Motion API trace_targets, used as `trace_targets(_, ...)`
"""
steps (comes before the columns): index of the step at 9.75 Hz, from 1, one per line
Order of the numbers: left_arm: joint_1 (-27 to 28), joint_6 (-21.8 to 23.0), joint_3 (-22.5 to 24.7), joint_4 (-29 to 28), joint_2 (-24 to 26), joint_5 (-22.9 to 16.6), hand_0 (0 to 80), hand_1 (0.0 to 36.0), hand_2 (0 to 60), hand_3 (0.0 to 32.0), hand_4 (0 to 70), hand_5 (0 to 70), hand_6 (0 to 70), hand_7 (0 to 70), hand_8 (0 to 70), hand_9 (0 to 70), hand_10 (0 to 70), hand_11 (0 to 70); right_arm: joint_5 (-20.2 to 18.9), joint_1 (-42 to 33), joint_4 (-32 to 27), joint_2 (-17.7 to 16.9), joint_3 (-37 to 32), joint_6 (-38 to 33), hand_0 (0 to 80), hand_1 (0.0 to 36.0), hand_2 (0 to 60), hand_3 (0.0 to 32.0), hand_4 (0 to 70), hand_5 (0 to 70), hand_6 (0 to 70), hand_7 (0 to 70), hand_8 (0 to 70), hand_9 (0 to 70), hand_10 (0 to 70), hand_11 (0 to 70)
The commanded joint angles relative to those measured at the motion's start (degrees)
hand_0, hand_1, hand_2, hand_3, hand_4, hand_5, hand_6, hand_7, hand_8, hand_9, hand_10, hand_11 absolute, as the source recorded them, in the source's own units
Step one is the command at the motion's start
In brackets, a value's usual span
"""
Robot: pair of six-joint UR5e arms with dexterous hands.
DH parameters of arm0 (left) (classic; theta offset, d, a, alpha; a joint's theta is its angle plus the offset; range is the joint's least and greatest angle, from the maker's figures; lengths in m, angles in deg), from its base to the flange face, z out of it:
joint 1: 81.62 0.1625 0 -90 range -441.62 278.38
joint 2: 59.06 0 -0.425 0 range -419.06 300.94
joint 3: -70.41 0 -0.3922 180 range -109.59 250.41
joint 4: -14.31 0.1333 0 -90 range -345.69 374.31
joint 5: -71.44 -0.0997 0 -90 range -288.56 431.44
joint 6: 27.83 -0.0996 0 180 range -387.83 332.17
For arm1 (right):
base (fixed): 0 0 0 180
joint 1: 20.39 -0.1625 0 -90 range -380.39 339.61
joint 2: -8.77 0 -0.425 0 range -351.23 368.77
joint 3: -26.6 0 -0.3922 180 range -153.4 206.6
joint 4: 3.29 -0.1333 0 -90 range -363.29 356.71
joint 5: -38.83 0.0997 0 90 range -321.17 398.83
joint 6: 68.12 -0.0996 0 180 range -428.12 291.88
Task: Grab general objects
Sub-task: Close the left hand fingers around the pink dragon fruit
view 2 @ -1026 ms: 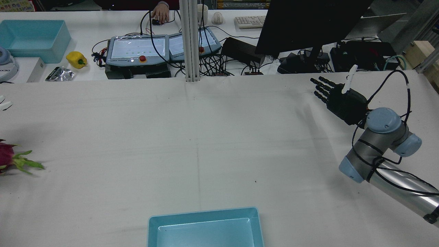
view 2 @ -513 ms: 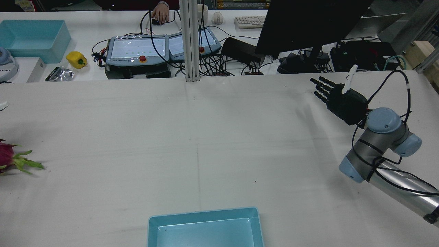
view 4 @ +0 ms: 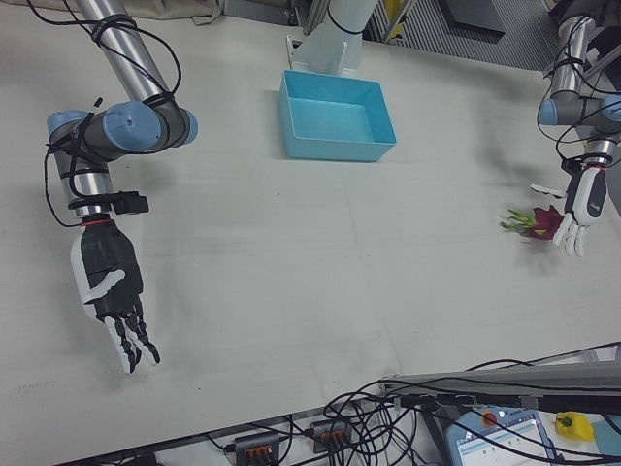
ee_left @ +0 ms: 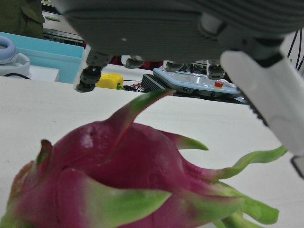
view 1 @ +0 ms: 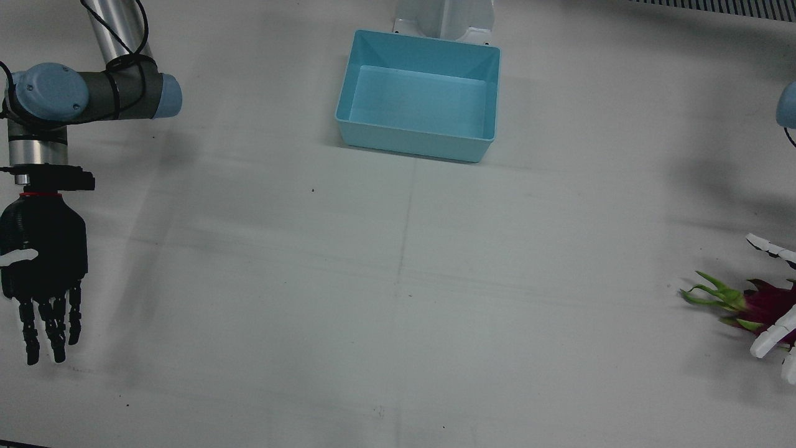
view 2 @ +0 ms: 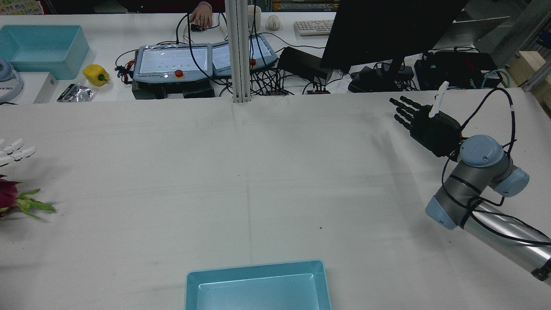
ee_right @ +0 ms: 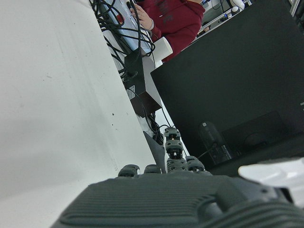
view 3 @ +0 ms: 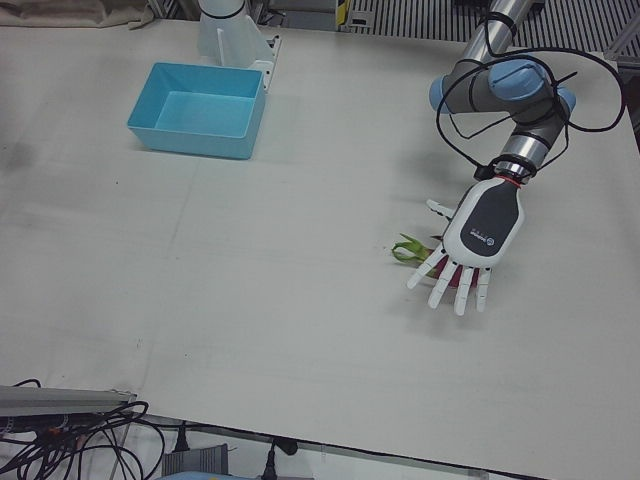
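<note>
I have the left hand (view 3: 470,250) hovering directly over the dragon fruit (ee_left: 123,185), fingers spread and holding nothing. The fruit lies on the white table (view 1: 398,298) on the left arm's side, well apart from the blue bin (view 1: 420,96). This looks like the approach step, just before the grasp. Next I judge I need to lower the hand and curl the fingers around the fruit's body, avoiding the green leaf tips. My right hand (view 1: 40,274) waits open and empty, far off.

White left hand (view 3: 470,255), black right hand (view 1: 42,261), blue-capped silver arms
</note>
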Motion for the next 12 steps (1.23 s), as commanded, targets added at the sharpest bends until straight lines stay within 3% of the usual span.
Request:
trace_targets(1,0.16,0.29,-4.26,-1.29,1.34,0.16,42.3,0.0,0.0,26.4,0.0,0.0,0.0,0.0,0.0,0.0,0.0,0.0,0.0,0.0,0.0,0.0,0.0,0.0,0.0,0.0,0.0,0.0,0.0,0.0,0.0,0.0,0.0,0.0,0.0,0.0)
trace_targets(6,0.16,0.03,-5.76,-1.38,1.42,0.07,44.1,0.0,0.0,26.6,0.0,0.0,0.0,0.0,0.0,0.0,0.0,0.0,0.0,0.0,0.0,0.0,0.0,0.0,0.0,0.0,0.0,0.0,0.0,0.0,0.0,0.0,0.0,0.0,0.0,0.0)
trace_targets(7,0.16,-0.05,-5.76,-1.38,1.34,0.07,44.6,2.4,0.0,27.0,0.0,0.0,0.0,0.0,0.0,0.0,0.0,0.0,0.0,0.0,0.0,0.0,0.0,0.0,0.0,0.0,0.0,0.0,0.0,0.0,0.0,0.0,0.0,0.0,0.0,0.0)
trace_targets(8,0.16,-0.05,-5.76,-1.82,1.16,0.07,45.5,11.7,9.6,30.4,0.0,0.0,0.0,0.0,0.0,0.0,0.0,0.0,0.0,0.0,0.0,0.0,0.0,0.0,0.0,0.0,0.0,0.0,0.0,0.0,0.0,0.0,0.0,0.0,0.0,0.0)
trace_targets(9,0.16,-0.14,-5.76,-1.91,1.07,0.07,46.0,17.8,31.6,32.0,0.0,0.0,0.0,0.0,0.0,0.0,1.2,3.6,0.0,0.0,0.0,0.0,0.0,0.0,0.0,0.0,0.0,0.0,0.0,0.0,0.0,0.0,0.0,0.0,0.0,0.0)
trace_targets(10,0.16,-0.14,-5.85,-2.17,1.07,0.07,45.5,22.3,53.2,22.0,0.0,2.5,0.0,5.5,0.0,0.0,4.6,9.0,0.0,0.0,0.0,0.0,0.0,0.0,0.0,0.0,0.0,0.0,0.0,0.0,0.0,0.0,0.0,0.0,0.0,0.0)
trace_targets(11,0.16,-0.23,-5.94,-2.61,0.9,0.07,45.5,24.7,60.0,9.0,0.0,12.8,0.0,15.1,0.0,1.6,7.2,12.9,0.0,0.0,0.0,0.0,0.0,0.0,0.0,0.0,0.0,0.0,0.0,0.0,0.0,0.0,0.0,0.0,0.0,0.0)
trace_targets(12,0.16,-0.14,-5.94,-2.7,0.9,0.16,42.0,30.1,60.0,0.0,9.3,24.7,2.8,30.8,0.0,4.7,14.1,22.8,0.0,0.0,0.0,0.0,0.0,0.0,0.0,0.0,0.0,0.0,0.0,0.0,0.0,0.0,0.0,0.0,0.0,0.0)
